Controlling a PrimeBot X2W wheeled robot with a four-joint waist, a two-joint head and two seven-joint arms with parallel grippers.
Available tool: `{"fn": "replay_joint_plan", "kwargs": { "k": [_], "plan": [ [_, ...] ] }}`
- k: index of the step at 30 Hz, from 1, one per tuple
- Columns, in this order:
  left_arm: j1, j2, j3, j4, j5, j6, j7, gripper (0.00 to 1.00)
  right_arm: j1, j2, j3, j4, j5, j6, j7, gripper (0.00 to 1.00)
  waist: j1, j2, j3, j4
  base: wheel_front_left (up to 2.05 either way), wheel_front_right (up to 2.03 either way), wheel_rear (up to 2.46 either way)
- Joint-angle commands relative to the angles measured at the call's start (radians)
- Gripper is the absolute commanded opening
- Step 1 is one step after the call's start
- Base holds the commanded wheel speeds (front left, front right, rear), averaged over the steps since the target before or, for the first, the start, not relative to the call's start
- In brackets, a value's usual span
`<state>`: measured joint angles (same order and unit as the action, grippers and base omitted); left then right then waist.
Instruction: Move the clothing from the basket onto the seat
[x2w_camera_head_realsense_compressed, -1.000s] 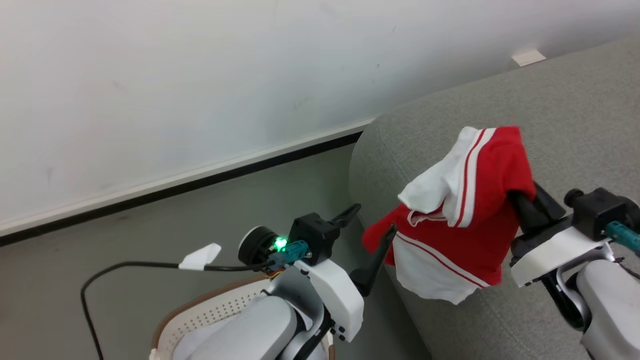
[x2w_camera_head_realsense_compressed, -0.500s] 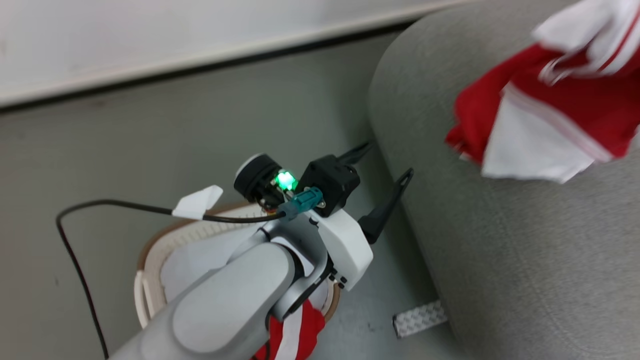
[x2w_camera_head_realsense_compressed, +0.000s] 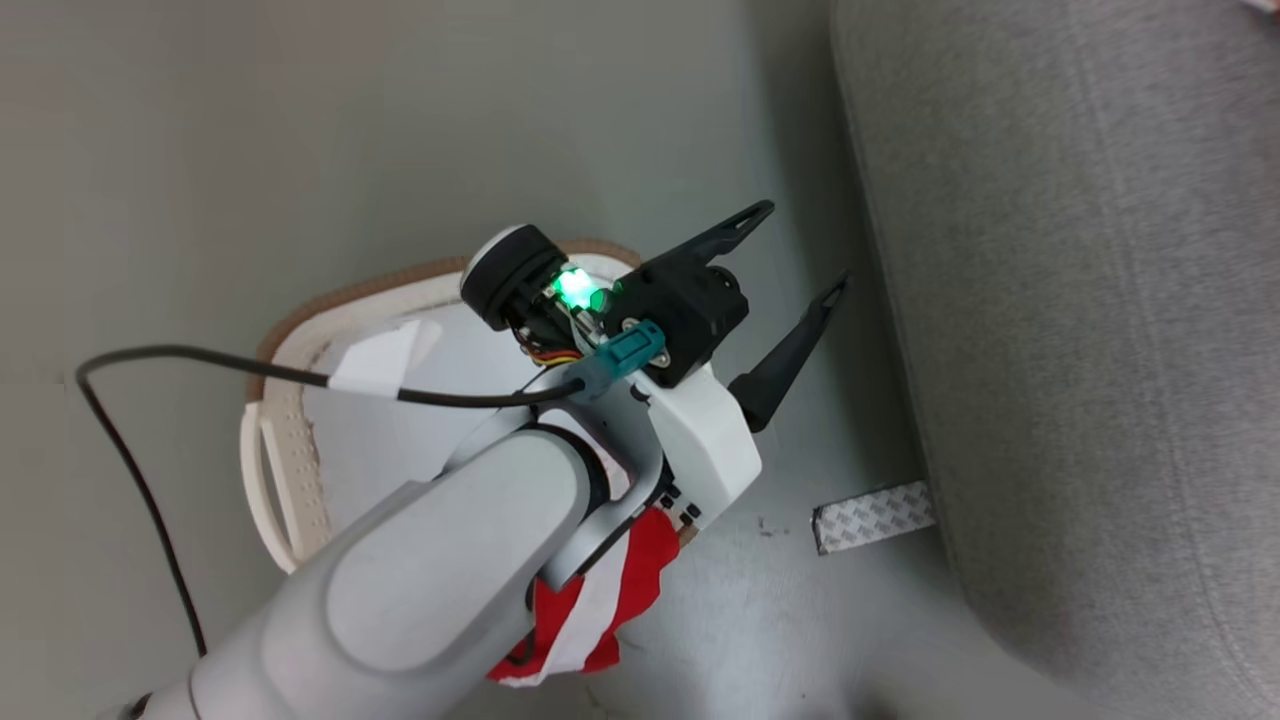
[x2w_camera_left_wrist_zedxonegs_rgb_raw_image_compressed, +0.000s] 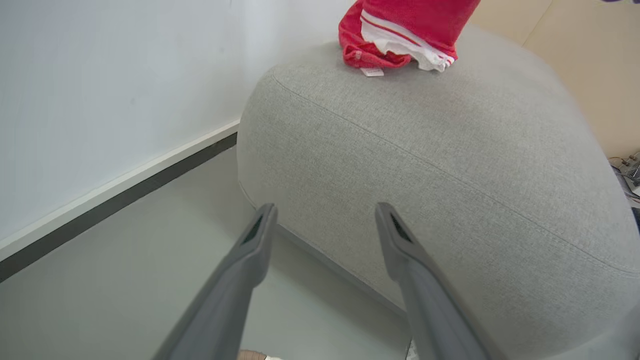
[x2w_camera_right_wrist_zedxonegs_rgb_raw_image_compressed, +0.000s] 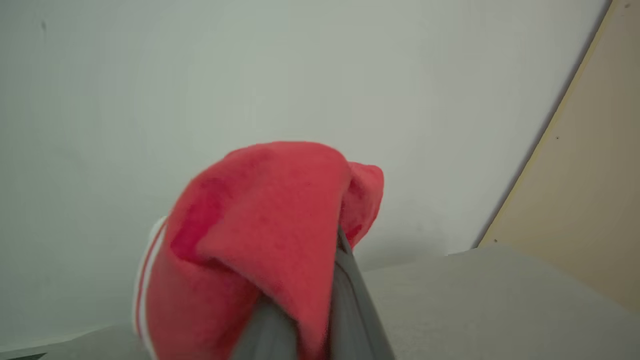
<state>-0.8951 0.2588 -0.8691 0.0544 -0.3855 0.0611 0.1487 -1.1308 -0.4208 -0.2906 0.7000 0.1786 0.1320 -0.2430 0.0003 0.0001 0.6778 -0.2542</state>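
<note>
Red clothing (x2w_camera_right_wrist_zedxonegs_rgb_raw_image_compressed: 265, 225) with white stripes drapes over my right gripper (x2w_camera_right_wrist_zedxonegs_rgb_raw_image_compressed: 320, 295), which is shut on it; the fingertips are hidden under the fabric. In the left wrist view that clothing (x2w_camera_left_wrist_zedxonegs_rgb_raw_image_compressed: 400, 30) hangs down onto the top of the grey seat (x2w_camera_left_wrist_zedxonegs_rgb_raw_image_compressed: 425, 165). My left gripper (x2w_camera_head_realsense_compressed: 804, 245) is open and holds nothing, in the air between the basket (x2w_camera_head_realsense_compressed: 268, 440) and the seat (x2w_camera_head_realsense_compressed: 1080, 350). Another red and white piece (x2w_camera_head_realsense_compressed: 610, 590) lies at the basket's near end, partly under my left forearm.
A plain white cloth (x2w_camera_head_realsense_compressed: 370, 440) fills the basket. A black cable (x2w_camera_head_realsense_compressed: 140, 470) loops from the left wrist over the grey floor. A strip of patterned tape (x2w_camera_head_realsense_compressed: 872, 515) lies on the floor at the seat's base. A white wall (x2w_camera_left_wrist_zedxonegs_rgb_raw_image_compressed: 100, 100) stands behind.
The head camera has tilted down toward the basket and floor, so the right gripper and its clothing have left that view. The left gripper stays open.
</note>
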Motion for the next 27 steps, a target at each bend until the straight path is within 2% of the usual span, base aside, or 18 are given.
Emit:
{"fn": "replay_joint_plan", "kwargs": {
  "k": [1, 6, 7, 9, 10, 14, 27],
  "plan": [
    [-0.012, 0.005, 0.002, -0.006, 0.010, 0.000, -0.003, 1.00, 0.010, 0.015, -0.028, 0.044, -0.027, -0.003, -0.002, 0.00, -0.0003, -0.0001, 0.049, 0.014, 0.00, 0.00, 0.00],
    [-0.003, 0.009, -0.004, -0.001, 0.010, 0.001, -0.012, 1.00, 0.066, 0.069, -0.108, 0.166, -0.103, -0.003, -0.015, 0.00, -0.0003, -0.0001, 0.061, 0.025, 0.00, 0.00, 0.00],
    [0.000, 0.008, -0.006, 0.002, 0.009, 0.001, -0.014, 1.00, 0.074, 0.079, -0.124, 0.183, -0.116, -0.003, -0.017, 0.03, -0.0003, -0.0001, 0.058, 0.027, 0.00, 0.00, 0.00],
    [0.002, 0.009, -0.006, 0.006, 0.004, 0.003, -0.014, 1.00, 0.092, 0.097, -0.145, 0.208, -0.134, -0.003, -0.022, 0.49, -0.0003, -0.0001, 0.050, 0.031, 0.00, 0.00, 0.00],
    [0.002, 0.010, -0.005, 0.009, 0.002, 0.005, -0.015, 1.00, 0.095, 0.104, -0.162, 0.218, -0.134, -0.003, -0.022, 1.00, -0.0003, -0.0001, 0.046, 0.032, 0.00, 0.00, 0.00],
    [-0.001, 0.010, 0.006, 0.016, -0.005, 0.011, -0.029, 1.00, 0.123, 0.129, -0.188, 0.169, -0.147, -0.003, -0.022, 1.00, -0.0003, -0.0001, 0.015, 0.035, 0.00, 0.00, 0.00],
    [0.138, 0.010, 0.085, 0.080, -0.114, 0.060, -0.151, 1.00, 0.435, 0.208, -0.034, -0.114, -0.120, -0.003, -0.021, 1.00, -0.0003, -0.0001, -0.226, 0.087, 0.00, 0.00, 0.00]
  ]
}}
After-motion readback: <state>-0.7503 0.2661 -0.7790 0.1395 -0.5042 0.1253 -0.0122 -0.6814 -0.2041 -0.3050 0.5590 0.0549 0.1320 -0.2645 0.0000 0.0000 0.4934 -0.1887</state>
